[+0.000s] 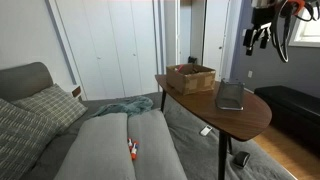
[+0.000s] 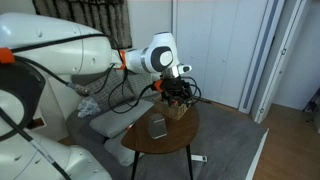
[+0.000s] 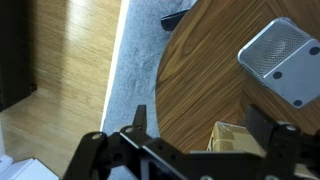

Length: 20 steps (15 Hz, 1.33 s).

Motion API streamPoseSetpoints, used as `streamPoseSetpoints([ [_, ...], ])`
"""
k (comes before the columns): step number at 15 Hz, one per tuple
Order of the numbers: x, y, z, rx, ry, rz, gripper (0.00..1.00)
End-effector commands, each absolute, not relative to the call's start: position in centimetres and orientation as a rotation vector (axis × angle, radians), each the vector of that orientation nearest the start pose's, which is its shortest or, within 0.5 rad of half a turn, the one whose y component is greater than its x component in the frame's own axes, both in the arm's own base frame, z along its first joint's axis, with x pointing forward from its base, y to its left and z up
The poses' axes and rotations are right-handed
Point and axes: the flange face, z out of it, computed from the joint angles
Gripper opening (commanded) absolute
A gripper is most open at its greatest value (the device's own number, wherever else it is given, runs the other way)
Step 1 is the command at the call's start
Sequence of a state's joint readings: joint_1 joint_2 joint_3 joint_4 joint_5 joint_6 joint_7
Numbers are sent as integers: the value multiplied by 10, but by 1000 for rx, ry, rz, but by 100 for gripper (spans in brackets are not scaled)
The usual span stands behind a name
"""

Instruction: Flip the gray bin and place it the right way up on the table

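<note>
The gray bin [image 1: 231, 95] lies bottom-up on the oval brown table [image 1: 255, 115], near the middle, close to the cardboard box [image 1: 190, 77]. In the wrist view the bin's ribbed underside [image 3: 287, 60] shows at the upper right on the table [image 3: 210, 70]. It also shows in an exterior view [image 2: 158, 126] on the table [image 2: 170, 145]. My gripper [image 1: 262, 38] hangs high above the table, open and empty. In the wrist view its fingers [image 3: 200, 125] straddle the box's corner [image 3: 235, 140] far below. It is above the box in an exterior view [image 2: 178, 92].
A gray sofa [image 1: 110, 145] with pillows stands beside the table, with a small orange thing [image 1: 131, 150] on it. A dark bench [image 1: 295, 105] is behind the table. A gray rug [image 3: 130, 80] and wooden floor [image 3: 70, 90] lie below.
</note>
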<state>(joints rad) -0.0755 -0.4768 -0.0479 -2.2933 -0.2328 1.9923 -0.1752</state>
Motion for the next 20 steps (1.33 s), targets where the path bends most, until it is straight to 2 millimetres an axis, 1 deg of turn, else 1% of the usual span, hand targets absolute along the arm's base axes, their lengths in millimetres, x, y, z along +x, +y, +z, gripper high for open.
streamPoseSetpoints([
  [1, 422, -69, 550, -3347, -221, -243, 100],
  [7, 422, -69, 550, -3347, -221, -243, 100],
  [10, 413, -48, 536, -3326, -71, -96, 100],
  [13, 403, -28, 527, -3314, 78, 122, 100],
  [15, 398, -14, 524, -3269, 110, 198, 100],
  [16, 396, -7, 523, -3235, 120, 220, 100],
  [20, 398, 11, 516, -3092, 166, 86, 100],
])
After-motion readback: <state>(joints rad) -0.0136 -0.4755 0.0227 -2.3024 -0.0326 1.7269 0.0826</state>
